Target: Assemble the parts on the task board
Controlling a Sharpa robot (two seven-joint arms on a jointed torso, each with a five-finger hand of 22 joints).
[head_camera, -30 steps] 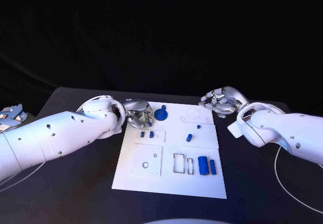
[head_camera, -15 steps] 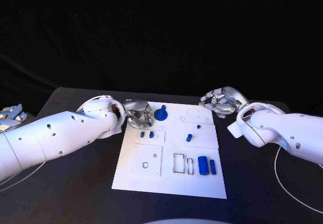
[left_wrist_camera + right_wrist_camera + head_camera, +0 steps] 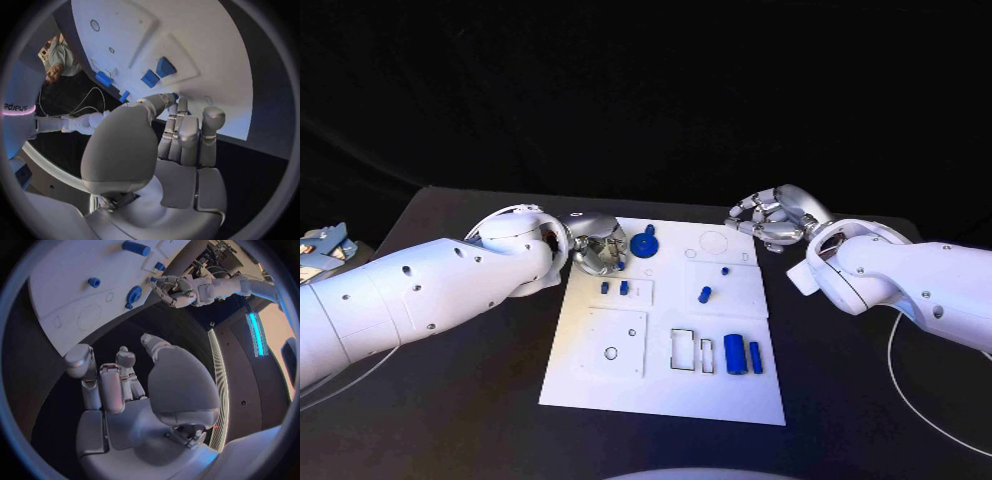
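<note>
The white task board [image 3: 661, 390] lies mid-table. A blue round part [image 3: 645, 243] with a small peg stands near its far left corner. My left hand [image 3: 599, 247] sits right beside it with its fingers curled in; a sliver of blue shows past its thumb [image 3: 164, 100], and I cannot tell if they touch. Two small blue parts [image 3: 604, 287] [image 3: 625, 287] lie just nearer me, also visible in the left wrist view [image 3: 165, 66]. My right hand [image 3: 769, 218] hovers off the board's far right corner, its fingers curled [image 3: 109, 385] around nothing.
A blue peg [image 3: 705, 294] and a smaller one [image 3: 727, 270] stand at mid-board. Two blue cylinders [image 3: 734, 355] [image 3: 756, 357] lie at the near right, beside an open rectangular slot [image 3: 684, 350]. A white cable [image 3: 891, 345] loops on the table at right.
</note>
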